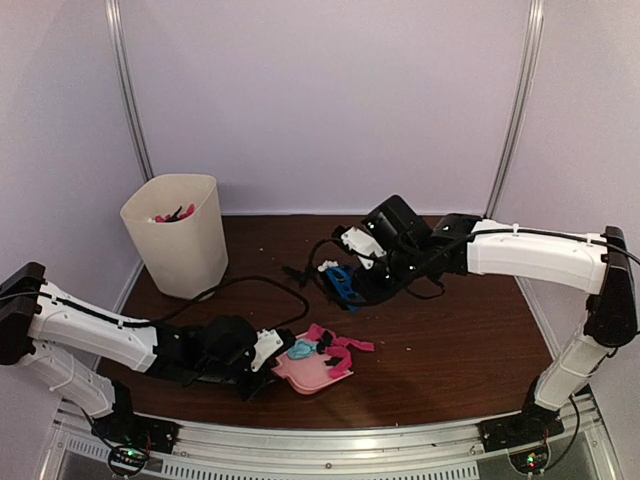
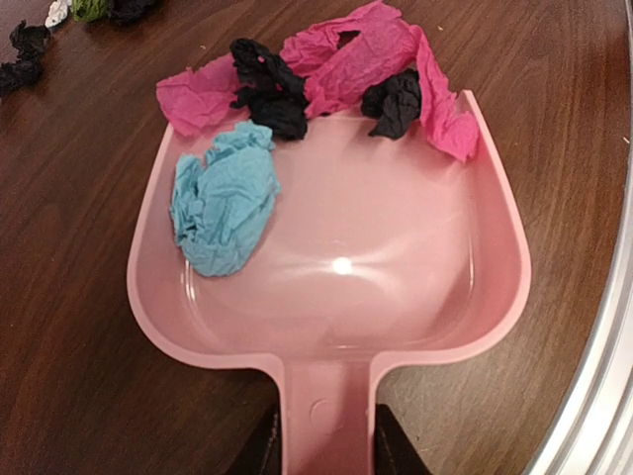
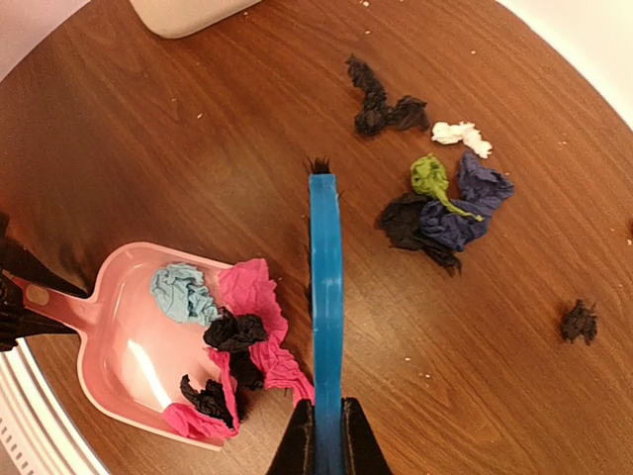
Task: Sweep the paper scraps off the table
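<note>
Several paper scraps (image 3: 440, 213) are lying loose on the worktop (image 3: 198, 148) beyond the brush (image 3: 324, 277), others sit at the dustpan (image 2: 396, 267) lip. Right pincer (image 3: 326, 440) is clamped on the brush handle, left pincer (image 2: 326, 445) grips the dustpan handle. I'd reach past the far cluster, drag low toward the dustpan, and hold its lip flat.

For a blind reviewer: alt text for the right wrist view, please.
The right gripper holds a blue plastic hand brush over a dark wood-grain table. At picture left, a pink plastic dustpan carries crumpled pink, black and blue paper scraps; more lie loose at right.
</note>
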Robot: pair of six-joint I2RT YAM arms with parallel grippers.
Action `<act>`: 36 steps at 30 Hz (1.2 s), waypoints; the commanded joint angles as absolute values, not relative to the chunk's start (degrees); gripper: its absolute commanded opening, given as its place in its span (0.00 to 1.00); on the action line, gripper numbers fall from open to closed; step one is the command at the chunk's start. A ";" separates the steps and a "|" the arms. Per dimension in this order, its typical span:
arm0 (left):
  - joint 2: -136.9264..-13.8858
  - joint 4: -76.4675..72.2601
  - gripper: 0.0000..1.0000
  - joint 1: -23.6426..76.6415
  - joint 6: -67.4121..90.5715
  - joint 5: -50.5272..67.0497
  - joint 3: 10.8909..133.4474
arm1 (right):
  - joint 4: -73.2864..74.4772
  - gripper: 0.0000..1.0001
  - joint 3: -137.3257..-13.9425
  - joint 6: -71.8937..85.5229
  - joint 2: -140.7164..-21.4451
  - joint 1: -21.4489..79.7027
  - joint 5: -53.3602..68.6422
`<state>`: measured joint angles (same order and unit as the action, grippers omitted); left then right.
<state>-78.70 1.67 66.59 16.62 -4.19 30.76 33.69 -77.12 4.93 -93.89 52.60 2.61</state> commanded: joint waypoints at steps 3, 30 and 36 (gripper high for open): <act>-78.94 0.42 0.00 66.71 15.43 -2.38 31.03 | 40.37 0.00 -76.46 6.04 -90.29 51.03 -4.92; -80.84 0.37 0.00 66.69 13.37 -2.37 32.06 | 39.86 0.00 -73.21 9.47 -101.10 51.90 8.77; -81.75 0.41 0.00 66.70 12.59 -2.62 32.42 | 37.86 0.00 -73.91 10.03 -102.35 53.47 15.01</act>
<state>-80.47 0.89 66.59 13.80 -3.60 31.40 38.65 -73.65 8.99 -100.29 51.86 8.19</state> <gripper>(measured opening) 0.266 0.069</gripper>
